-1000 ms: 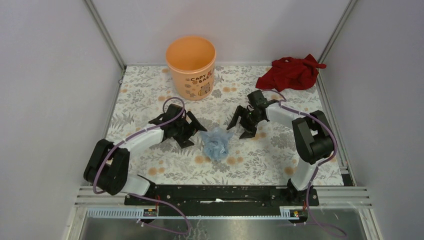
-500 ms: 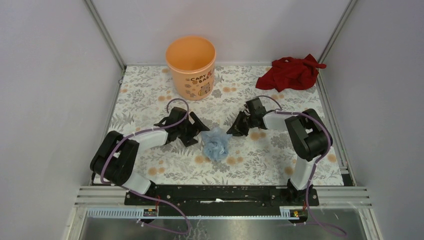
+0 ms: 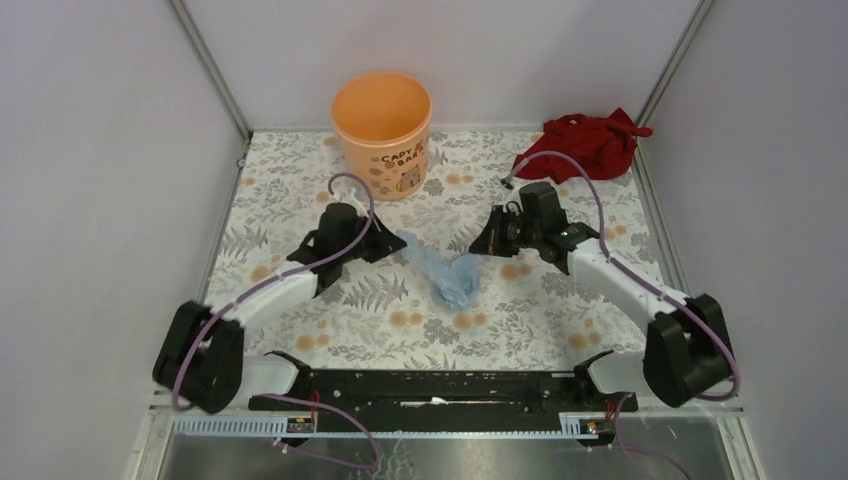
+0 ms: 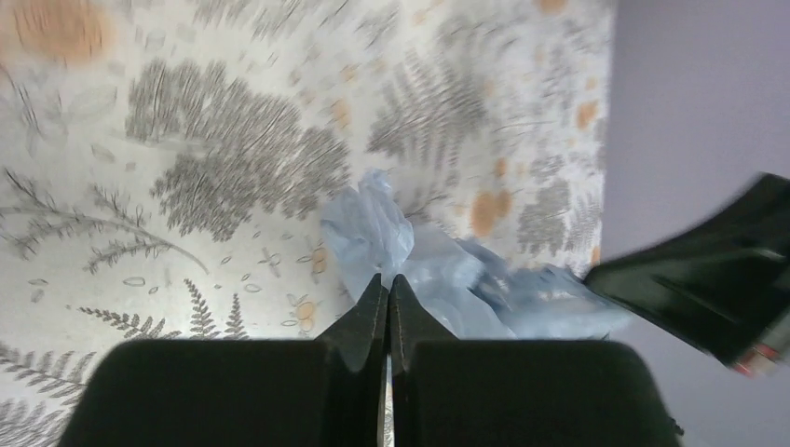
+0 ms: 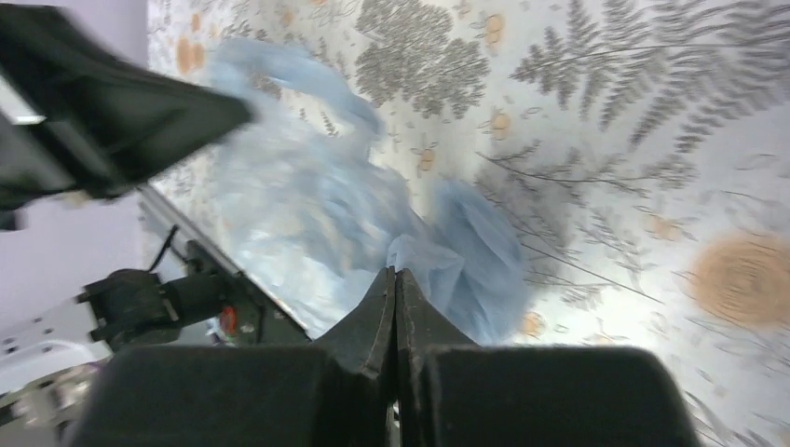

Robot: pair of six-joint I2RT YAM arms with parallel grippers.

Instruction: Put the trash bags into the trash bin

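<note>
Right wrist view: trash bag (image 5: 307,205) is blurred, outline can't be traced, and the left gripper (image 5: 219,110) is blurred and cut off by the frame's left edge. Left wrist view: bag's near edge hidden behind closed jaws; right gripper (image 4: 643,275) cropped at right edge.

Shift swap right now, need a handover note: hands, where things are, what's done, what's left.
Left hand: shut on one end of the thin pale blue plastic film bag.
Right hand: shut on the other end; the bag is stretched between the two hands, middle sagging.
Round orange plastic bucket: upright at the far side, nothing visible inside.
Crumpled dark red cloth: far right corner, apart from both hands.
Done: bag gripped by both hands.
Left: carry it to the bucket and release it inside.
</note>
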